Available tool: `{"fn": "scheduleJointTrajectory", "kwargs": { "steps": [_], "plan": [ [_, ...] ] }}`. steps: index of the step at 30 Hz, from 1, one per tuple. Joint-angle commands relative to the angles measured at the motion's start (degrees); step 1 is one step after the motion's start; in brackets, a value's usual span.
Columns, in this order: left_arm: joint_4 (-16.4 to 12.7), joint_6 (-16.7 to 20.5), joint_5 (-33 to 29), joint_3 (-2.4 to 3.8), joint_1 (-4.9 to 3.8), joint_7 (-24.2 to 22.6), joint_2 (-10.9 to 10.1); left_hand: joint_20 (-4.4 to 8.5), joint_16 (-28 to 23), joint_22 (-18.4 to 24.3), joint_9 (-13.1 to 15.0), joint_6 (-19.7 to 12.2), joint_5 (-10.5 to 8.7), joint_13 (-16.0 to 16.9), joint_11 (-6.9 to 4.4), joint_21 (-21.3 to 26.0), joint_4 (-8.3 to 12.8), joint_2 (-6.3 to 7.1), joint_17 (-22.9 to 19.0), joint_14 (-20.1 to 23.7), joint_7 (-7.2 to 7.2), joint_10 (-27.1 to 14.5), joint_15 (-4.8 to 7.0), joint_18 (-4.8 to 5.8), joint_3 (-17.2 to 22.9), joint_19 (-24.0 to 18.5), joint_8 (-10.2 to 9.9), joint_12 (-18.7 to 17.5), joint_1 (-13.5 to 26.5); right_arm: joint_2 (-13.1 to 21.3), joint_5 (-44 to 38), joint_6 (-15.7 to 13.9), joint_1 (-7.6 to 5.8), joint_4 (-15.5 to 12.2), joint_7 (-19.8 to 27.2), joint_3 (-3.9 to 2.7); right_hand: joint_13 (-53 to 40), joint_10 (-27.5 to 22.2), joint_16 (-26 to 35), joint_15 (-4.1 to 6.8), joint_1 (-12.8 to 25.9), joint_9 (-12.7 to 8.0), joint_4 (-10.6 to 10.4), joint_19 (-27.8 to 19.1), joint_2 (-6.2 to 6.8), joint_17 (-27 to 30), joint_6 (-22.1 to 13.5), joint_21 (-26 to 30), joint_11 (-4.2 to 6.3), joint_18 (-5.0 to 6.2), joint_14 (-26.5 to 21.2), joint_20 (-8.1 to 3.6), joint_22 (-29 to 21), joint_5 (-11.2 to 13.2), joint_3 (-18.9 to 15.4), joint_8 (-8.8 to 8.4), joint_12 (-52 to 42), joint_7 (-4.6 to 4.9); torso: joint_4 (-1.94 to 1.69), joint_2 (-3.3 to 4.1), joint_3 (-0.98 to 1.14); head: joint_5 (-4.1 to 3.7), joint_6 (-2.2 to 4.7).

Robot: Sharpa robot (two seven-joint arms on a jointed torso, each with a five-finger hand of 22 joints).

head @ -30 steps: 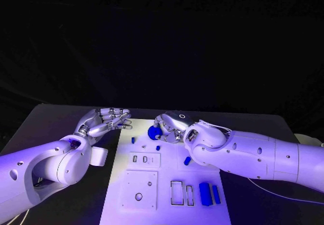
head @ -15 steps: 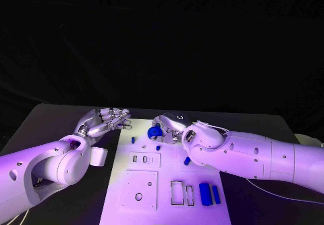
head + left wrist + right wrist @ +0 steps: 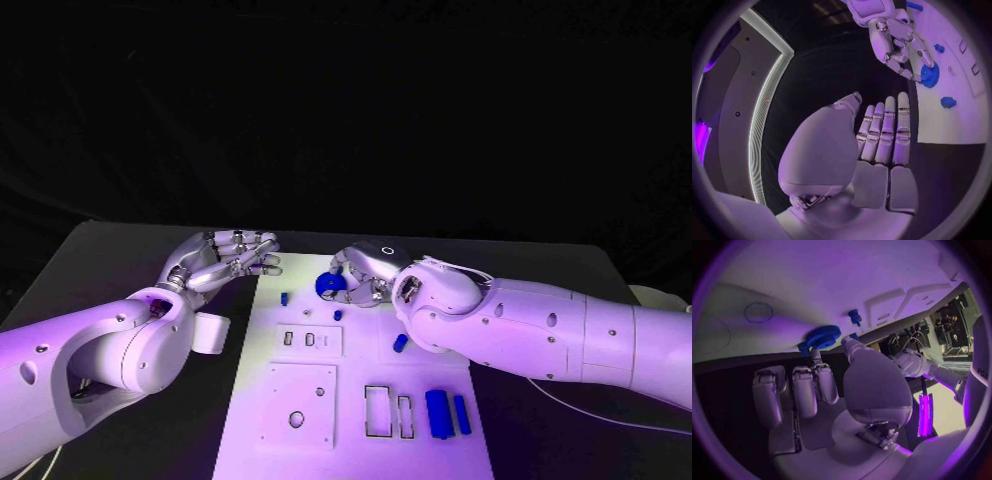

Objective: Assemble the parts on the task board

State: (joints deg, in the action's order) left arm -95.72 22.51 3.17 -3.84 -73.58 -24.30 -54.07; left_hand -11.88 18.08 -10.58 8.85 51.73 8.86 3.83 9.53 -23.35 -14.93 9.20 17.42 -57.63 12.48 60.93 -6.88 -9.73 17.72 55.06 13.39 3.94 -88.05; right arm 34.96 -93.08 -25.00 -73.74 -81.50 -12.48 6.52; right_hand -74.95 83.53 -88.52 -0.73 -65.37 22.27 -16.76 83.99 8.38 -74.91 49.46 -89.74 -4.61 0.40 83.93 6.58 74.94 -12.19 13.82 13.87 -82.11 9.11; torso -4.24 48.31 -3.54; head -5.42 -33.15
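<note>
The white task board [image 3: 433,330] lies in the middle of the black table. At its far end my right hand [image 3: 369,270] holds a blue gear [image 3: 330,284] low over the board. In the right wrist view the gear [image 3: 822,336] sits between the thumb and a fingertip [image 3: 816,355], against the board's surface [image 3: 786,295]. My left hand [image 3: 224,258] hovers by the board's far left corner, palm sideways, fingers straight and side by side, holding nothing. The left wrist view shows my left hand [image 3: 879,145], and beyond it my right hand [image 3: 895,40] on the gear [image 3: 929,75].
Small blue pegs [image 3: 284,298] [image 3: 338,315] [image 3: 400,342] lie on the board. Two blue bars [image 3: 438,414] [image 3: 462,414] lie near its front right, beside two rectangular slots [image 3: 378,410]. Two raised white plates [image 3: 310,340] [image 3: 299,405] sit on the left half. Black table [image 3: 116,270] flanks the board.
The right arm has barely shifted and the gear stays at the same spot. The left hand has not moved.
</note>
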Motion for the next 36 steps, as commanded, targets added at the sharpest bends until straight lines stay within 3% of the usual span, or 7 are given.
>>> {"fn": "scheduleJointTrajectory", "kwargs": {
  "steps": [1, 9, 14, 19, 24, 31, 36],
  "plan": [
    [-0.18, -0.64, 0.02, 0.04, -0.07, -0.27, 0.04, -0.08, -0.37, -0.06, -0.09, -0.21, -0.2, -0.09, 0.07, -0.34, 0.02, -0.14, 0.1, 0.39, 0.14, -0.24, 0.11, -0.44, 0.46, -0.27, -0.31, -0.28, -0.55, 0.37, 0.06, 1.22, 0.16, -0.16, -0.26, 0.15, -7.41, 0.3, -0.36, 0.3, 0.52, -0.03, 0.0, 6.01, -0.01, -11.37, 0.3, -0.26, 0.18, -0.4, 5.27, 0.12, 15.06, -0.31, -0.03, 0.25, -0.34, -0.02, 0.0, 0.03, 0.04, 0.02, 0.03],
    [-0.05, -0.61, 0.02, 0.04, -0.07, -0.29, -0.01, -0.08, -0.41, -0.11, -0.09, -0.22, -0.2, -0.09, 0.09, -0.42, 0.14, -0.12, 0.14, 0.44, 0.16, -0.29, 0.1, -0.43, 0.55, -0.36, -0.34, -0.29, -0.64, 3.94, 1.67, -7.32, 0.25, -3.37, 3.67, 0.11, -7.51, 0.38, -0.36, 0.46, -1.22, -0.01, 0.52, 6.01, 0.43, -11.36, 0.52, -0.26, 0.33, -0.4, 5.27, -0.08, 15.06, -0.71, 1.21, -0.2, -0.39, -0.13, 0.06, -0.04, 0.12, -0.05, 0.2],
    [0.15, -0.59, 0.02, 0.04, -0.07, -0.3, -0.09, -0.08, -0.41, -0.11, -0.09, -0.22, -0.2, -0.09, 0.09, -0.42, 0.14, -0.12, 0.14, 0.44, 0.16, -0.29, 0.1, -0.43, 0.55, -0.36, -0.34, -0.29, -0.64, 9.02, 8.77, -9.68, -0.15, -7.02, 9.63, -0.06, -7.62, 0.48, -0.32, 0.5, -3.01, -0.06, 0.91, 6.01, 0.87, -11.25, 0.46, -0.26, 0.33, -0.4, 5.24, -0.16, 15.06, -0.82, 2.33, -0.73, -0.46, -0.08, 0.29, -0.21, 0.11, -0.31, 0.42],
    [0.3, -0.62, 0.02, 0.04, -0.07, -0.33, -0.12, -0.08, -0.43, -0.14, -0.09, -0.23, -0.2, -0.09, 0.1, -0.46, 0.19, -0.11, 0.16, 0.48, 0.17, -0.3, 0.09, -0.42, 0.59, -0.42, -0.36, -0.29, -0.68, 16.08, 19.99, -5.9, -0.89, -9.76, 15.86, -0.14, -7.14, -0.04, -0.08, 0.42, -7.81, -0.1, 3.74, 5.76, 2.11, -10.59, 0.54, 0.02, 0.16, -0.3, 5.07, -0.12, 14.78, -0.11, 4.81, -1.64, 0.16, 0.15, 0.78, -0.61, 0.37, -0.76, 0.2],
    [0.57, -0.86, 0.02, 0.03, -0.05, -0.43, 0.19, -0.08, -0.44, -0.15, -0.09, -0.23, -0.2, -0.09, 0.1, -0.47, 0.21, -0.1, 0.17, 0.49, 0.16, -0.3, 0.09, -0.42, 0.61, -0.44, -0.36, -0.29, -0.69, 21.85, 26.7, -1.48, -1.03, -9.79, 19.8, -0.14, -7.06, -0.19, -0.19, 0.45, -9.86, -0.08, 5.43, 5.53, 3.37, -11.0, 0.69, 0.28, 0.28, -0.21, 5.15, -0.11, 14.52, 0.4, 5.35, -2.02, 0.3, -0.01, 1.19, -0.94, 0.61, -1.32, 0.13],
    [1.29, -1.11, 0.02, 0.0, -0.01, -0.49, 0.83, -0.09, -0.44, -0.15, -0.09, -0.23, -0.2, -0.09, 0.1, -0.48, 0.21, -0.09, 0.17, 0.49, 0.16, -0.3, 0.08, -0.42, 0.61, -0.45, -0.36, -0.29, -0.69, 27.29, 29.62, -0.23, -0.86, -8.0, 22.58, -0.02, -7.21, -0.11, -0.36, 0.75, -11.63, -0.29, 6.96, 5.79, 4.29, -11.54, -0.61, -0.01, 0.61, -0.31, 5.27, -0.35, 14.82, 0.49, 5.78, -3.16, 0.2, -0.35, 1.55, -1.45, 1.04, -2.12, -0.27],
    [1.65, -1.19, 0.02, -0.01, 0.01, -0.5, 1.07, -0.09, -0.44, -0.15, -0.09, -0.23, -0.2, -0.09, 0.1, -0.48, 0.21, -0.09, 0.17, 0.49, 0.16, -0.3, 0.08, -0.42, 0.61, -0.45, -0.36, -0.29, -0.69, 28.72, 30.14, 0.56, -0.39, -6.49, 23.1, 0.2, -7.2, -0.12, -0.38, 0.67, -12.15, -0.33, 7.41, 5.84, 4.46, -11.61, -1.01, -0.06, 0.48, -0.33, 5.29, -0.36, 14.87, 0.05, 5.93, -3.5, 0.22, -0.15, 1.65, -1.5, 1.32, -2.24, -0.53]
  ]
}}
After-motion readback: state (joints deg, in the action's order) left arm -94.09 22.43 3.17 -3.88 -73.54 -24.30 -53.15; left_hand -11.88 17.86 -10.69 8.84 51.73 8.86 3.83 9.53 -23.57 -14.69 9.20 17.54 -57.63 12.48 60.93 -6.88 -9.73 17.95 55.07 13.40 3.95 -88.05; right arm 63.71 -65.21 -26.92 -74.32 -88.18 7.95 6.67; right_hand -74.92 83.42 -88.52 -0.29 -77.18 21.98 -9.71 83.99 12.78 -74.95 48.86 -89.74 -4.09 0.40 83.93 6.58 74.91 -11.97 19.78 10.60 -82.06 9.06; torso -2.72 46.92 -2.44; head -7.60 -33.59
